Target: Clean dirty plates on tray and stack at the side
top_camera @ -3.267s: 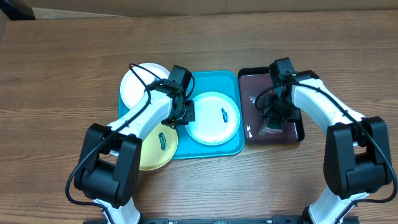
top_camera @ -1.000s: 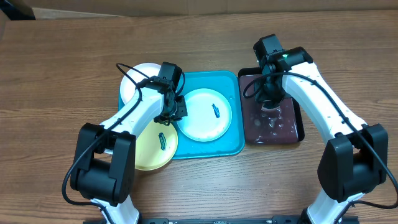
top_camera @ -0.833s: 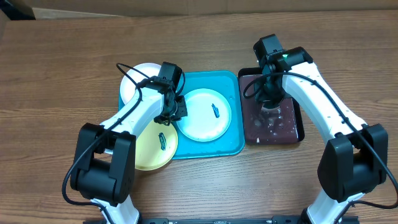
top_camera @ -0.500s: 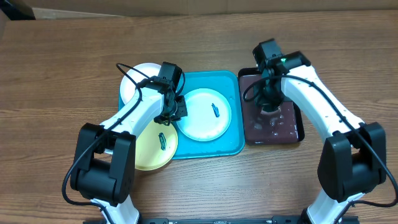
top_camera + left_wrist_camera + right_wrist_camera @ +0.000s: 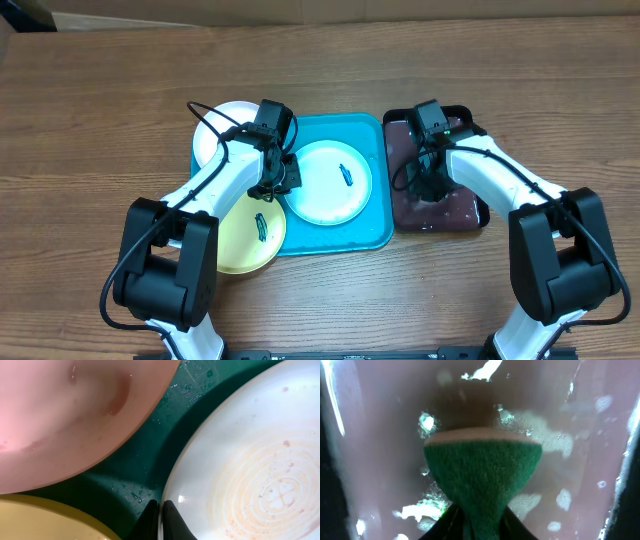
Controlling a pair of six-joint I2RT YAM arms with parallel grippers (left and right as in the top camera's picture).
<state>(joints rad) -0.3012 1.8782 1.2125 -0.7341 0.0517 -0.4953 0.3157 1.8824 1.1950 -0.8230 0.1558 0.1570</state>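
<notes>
The pale mint-blue plate lies on the turquoise tray with a dark teal smear on it. My left gripper is shut on its left rim; the left wrist view shows the fingers pinching the plate's edge. The white plate sits at the tray's back left corner. The yellow-green plate, with a smear, overlaps the tray's front left edge. My right gripper is shut on a teal sponge, fingers pressing it into the black tray's liquid.
The smaller black tray with dark foamy liquid stands right of the turquoise tray. The white plate and yellow-green plate crowd the left gripper. Bare wooden table lies all around.
My right gripper has moved down into the black tray toward the front with the sponge. The left gripper, which earlier drew the mint plate left, has stayed still.
</notes>
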